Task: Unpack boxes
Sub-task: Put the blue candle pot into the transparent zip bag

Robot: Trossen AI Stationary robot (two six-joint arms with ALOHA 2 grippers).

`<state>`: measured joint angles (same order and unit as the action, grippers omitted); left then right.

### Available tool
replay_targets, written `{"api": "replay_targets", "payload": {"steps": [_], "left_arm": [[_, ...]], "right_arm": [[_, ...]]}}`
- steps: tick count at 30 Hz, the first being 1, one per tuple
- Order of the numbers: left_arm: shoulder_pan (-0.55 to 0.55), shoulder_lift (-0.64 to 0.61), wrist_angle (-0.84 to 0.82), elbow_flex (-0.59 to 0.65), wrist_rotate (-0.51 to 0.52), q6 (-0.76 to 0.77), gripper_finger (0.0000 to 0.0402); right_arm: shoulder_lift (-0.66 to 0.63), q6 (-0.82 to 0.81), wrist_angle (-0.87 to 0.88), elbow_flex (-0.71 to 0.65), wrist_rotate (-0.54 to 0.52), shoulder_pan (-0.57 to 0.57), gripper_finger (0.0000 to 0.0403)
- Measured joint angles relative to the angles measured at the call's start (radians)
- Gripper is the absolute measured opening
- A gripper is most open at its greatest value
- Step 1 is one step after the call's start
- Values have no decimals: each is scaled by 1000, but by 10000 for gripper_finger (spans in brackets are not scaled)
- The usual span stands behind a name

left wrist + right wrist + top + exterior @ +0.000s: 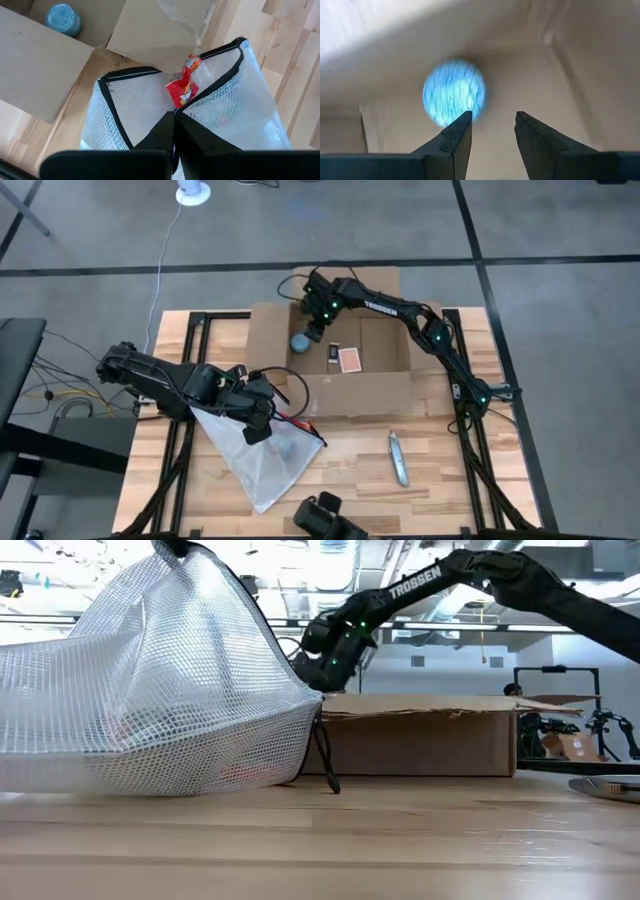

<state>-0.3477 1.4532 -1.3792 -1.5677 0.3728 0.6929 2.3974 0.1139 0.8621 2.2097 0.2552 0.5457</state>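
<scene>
On the left of the wooden slatted tabletop (430,510), the left gripper (258,423) is clamped on the black-edged rim of a clear mesh-reinforced plastic bag (262,462), lifting it so that it hangs in a soft tent shape. The left wrist view shows what the overhead view does not: the dark fingers (165,137) pressed together on the bag's hem, and a red snack packet (183,90) lying inside against the gridded film. From table height the bag (150,690) fills the left of the picture, its netted skin draped down to the boards. Just beside it, toward the middle, stands the brown corrugated cardboard box (345,365), flaps spread open, a small orange card (349,359) and a small dark item flat on its floor. The right gripper (312,330) reaches down into the box's left end over a round, speckled blue object (300,340); the right wrist view shows its fingers (457,140) parted, with nothing between them, the blue ball (454,100) blurred just past them. Farther right, a grey utility knife (398,458) lies on the bare boards, apart from the box.
</scene>
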Motion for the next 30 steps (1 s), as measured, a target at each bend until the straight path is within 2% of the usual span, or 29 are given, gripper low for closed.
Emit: {"api": "replay_targets", "payload": {"steps": [3, 7, 11, 17, 23, 30], "left_arm": [[0, 0, 0, 0, 0, 0, 0], [0, 0, 0, 0, 0, 0, 0], [0, 0, -1, 0, 0, 2, 0], [0, 0, -2, 0, -5, 3, 0], [0, 0, -3, 0, -11, 3, 0], [1, 0, -3, 0, -19, 5, 0]], "right_arm": [[1, 1, -70, -4, 2, -20, 136], [47, 18, -48, -13, 7, -56, 136], [72, 68, -61, -11, -84, -89, 137], [74, 107, -61, -18, -97, -90, 137], [70, 176, 113, -18, -91, -56, 137], [74, 171, 279, -22, -114, 34, 137]]}}
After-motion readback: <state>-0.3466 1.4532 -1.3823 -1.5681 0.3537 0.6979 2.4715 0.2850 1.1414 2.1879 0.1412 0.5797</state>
